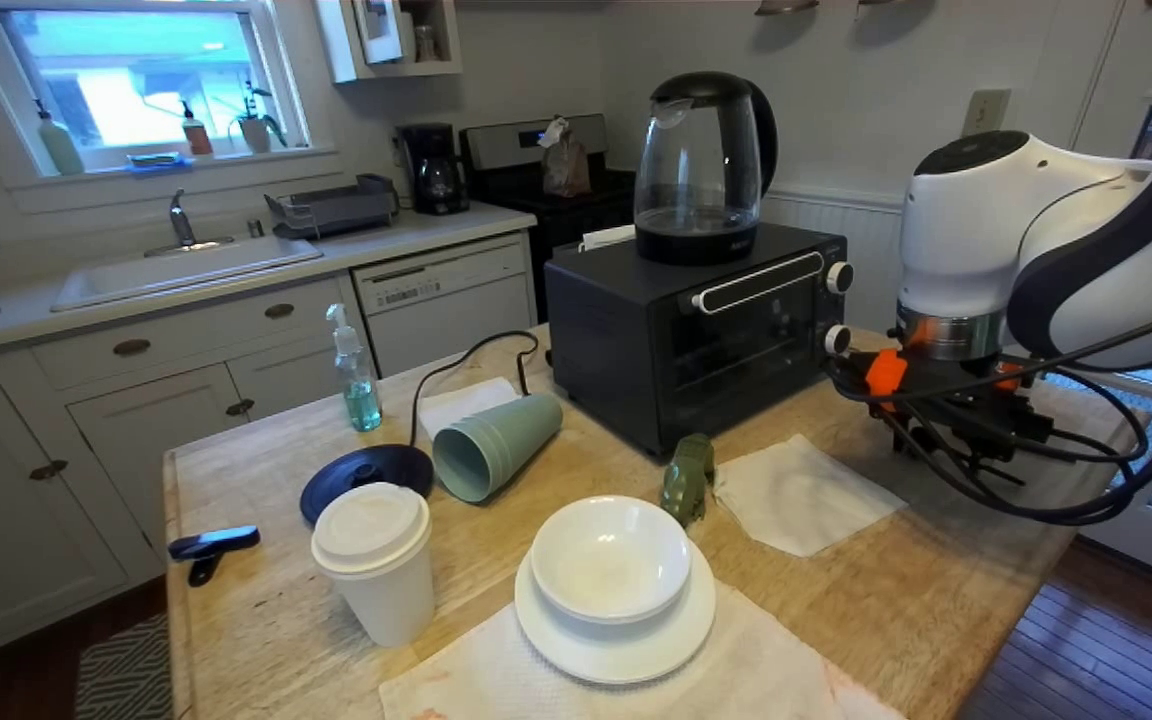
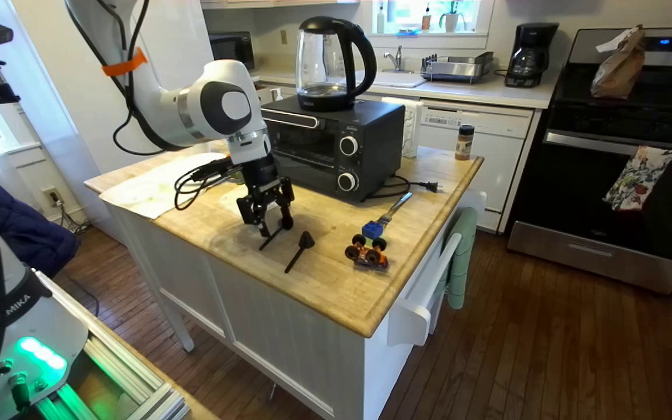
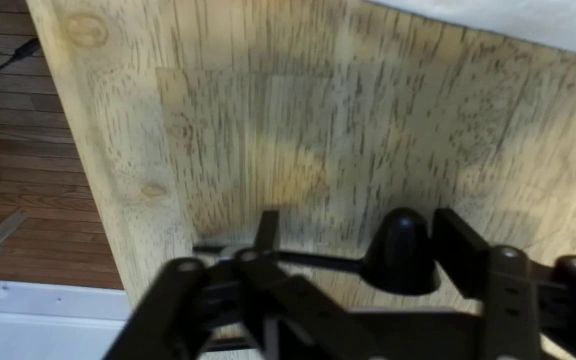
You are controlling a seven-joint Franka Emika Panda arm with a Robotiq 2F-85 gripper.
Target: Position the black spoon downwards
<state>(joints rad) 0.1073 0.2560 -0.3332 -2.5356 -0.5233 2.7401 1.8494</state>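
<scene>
The black spoon [image 3: 400,255] lies on the wooden table in the wrist view, its thin handle pointing left and its rounded bowl at the right. The spoon [image 2: 270,239] also shows in an exterior view, below the fingers. My gripper [image 3: 356,215] is open around it, low at the table. One finger crosses near the handle; the other stands close beside the bowl, and I cannot tell if they touch. The gripper [image 2: 276,226] points down in an exterior view. A second dark utensil [image 2: 306,240] with a cone-shaped head lies beside the spoon. The spoon is hidden in the remaining view.
A fork [image 2: 395,209], a blue block [image 2: 373,230] and an orange toy car [image 2: 367,255] lie near the table's corner. The toaster oven [image 2: 365,149] with a kettle [image 2: 327,99] stands behind the gripper. A white napkin [image 1: 806,495] and plate [image 1: 626,665] lie farther along.
</scene>
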